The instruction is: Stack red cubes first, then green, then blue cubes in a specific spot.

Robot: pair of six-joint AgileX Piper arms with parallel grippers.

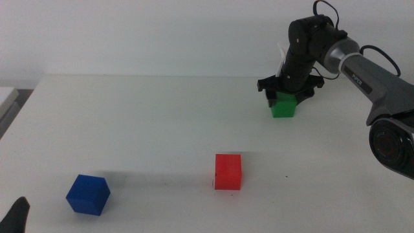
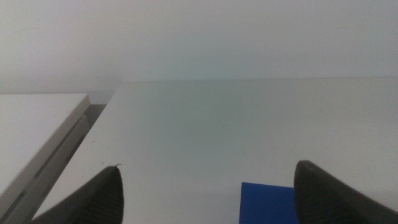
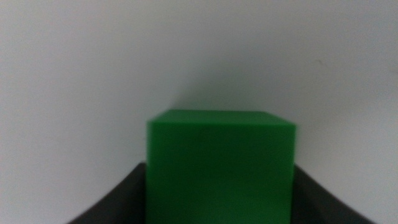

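A: Middle view? 
B: The right gripper clamps the green cube far right; red cube centre, blue cube near left.

A: Wrists? 
B: Left gripper spread wide beside blue; green fills the right jaws.

One red cube, one green cube and one blue cube: three in all.

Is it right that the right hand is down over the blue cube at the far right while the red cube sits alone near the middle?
Not quite: the right hand is down over the green cube, as the middle view shows. The blue cube sits at the near left. The red cube does sit alone near the middle.
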